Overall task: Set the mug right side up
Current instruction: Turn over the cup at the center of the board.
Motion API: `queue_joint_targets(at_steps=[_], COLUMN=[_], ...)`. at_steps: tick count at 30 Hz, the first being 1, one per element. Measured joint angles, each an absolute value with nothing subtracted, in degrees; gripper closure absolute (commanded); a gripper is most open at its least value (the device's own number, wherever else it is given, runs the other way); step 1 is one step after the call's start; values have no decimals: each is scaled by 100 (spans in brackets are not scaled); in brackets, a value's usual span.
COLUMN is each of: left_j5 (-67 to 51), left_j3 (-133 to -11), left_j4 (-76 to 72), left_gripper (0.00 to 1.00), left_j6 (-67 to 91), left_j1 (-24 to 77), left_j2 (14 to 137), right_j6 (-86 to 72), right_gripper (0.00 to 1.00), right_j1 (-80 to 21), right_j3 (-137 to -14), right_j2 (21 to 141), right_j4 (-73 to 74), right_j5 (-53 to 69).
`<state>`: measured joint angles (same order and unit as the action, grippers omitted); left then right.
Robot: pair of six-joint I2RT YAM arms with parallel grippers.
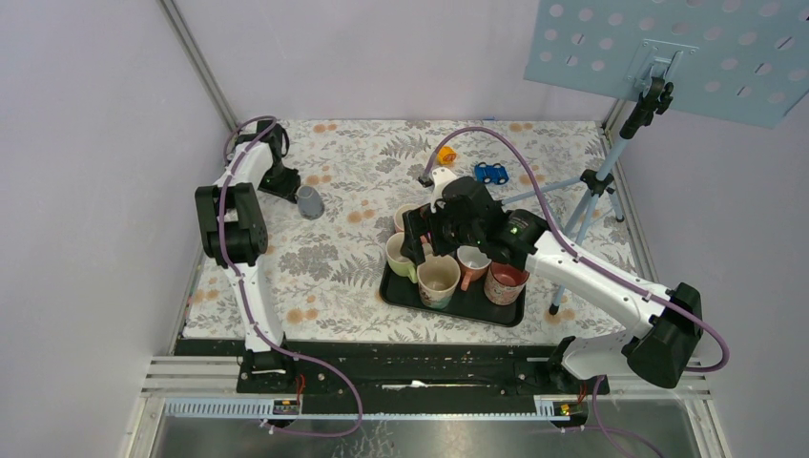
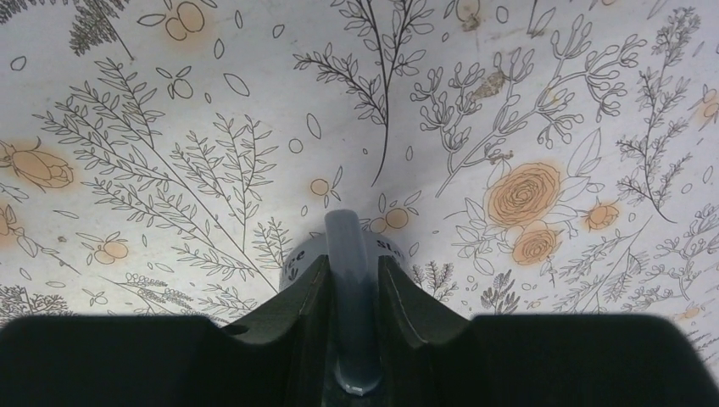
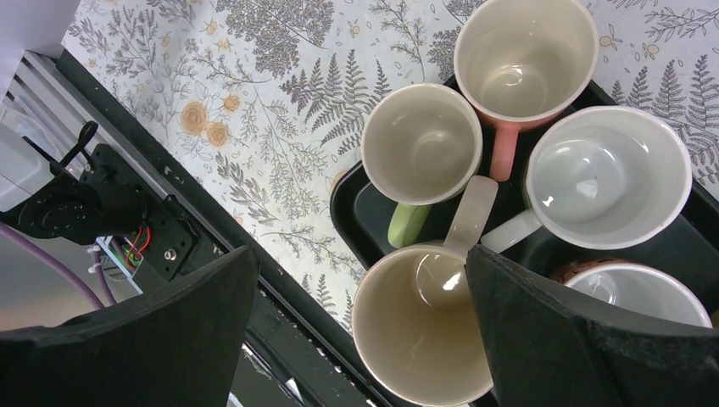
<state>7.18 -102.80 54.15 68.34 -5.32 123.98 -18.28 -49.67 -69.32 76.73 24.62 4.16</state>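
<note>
A small grey mug point(image 1: 309, 202) stands on the floral cloth at the far left; its top face looks closed, as if base up. My left gripper point(image 1: 289, 183) is right beside it, low over the cloth. In the left wrist view the fingers point(image 2: 309, 292) are shut on the mug's grey handle point(image 2: 352, 288), with the lettered mug body point(image 2: 298, 259) just beyond them. My right gripper point(image 1: 446, 229) hovers over the black tray point(image 1: 448, 310), open and empty point(image 3: 360, 339), above a beige mug point(image 3: 424, 331).
The tray point(image 3: 356, 203) holds several upright mugs: green-handled point(image 3: 421, 144), pink point(image 3: 526, 59), white point(image 3: 606, 178), floral point(image 1: 506, 282). An orange toy point(image 1: 446, 155) and a blue car point(image 1: 491, 173) lie behind it. A tripod point(image 1: 596, 191) stands at the right.
</note>
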Motion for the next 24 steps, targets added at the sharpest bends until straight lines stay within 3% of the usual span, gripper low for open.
queue_joint_targets(at_steps=[6,15,24], left_j5=[696,548,3], left_j3=[-10224,-10119,-8833], left_j4=[5437,5308,4407], left_gripper=[100,100,100], left_j6=[6860,6587,5767], left_j1=[-532,-532,-499], left_j2=[12398,12328,11284], right_j6=[-1841,-1892,-2025], right_gripper=[0,0,0], right_j1=[-4967,-4967,-4967], right_j3=[-6864,-6827,-6696], right_j2=[7673,7671,7638], right_j4=[2453,2429,2268], right_j5=[414,414,401])
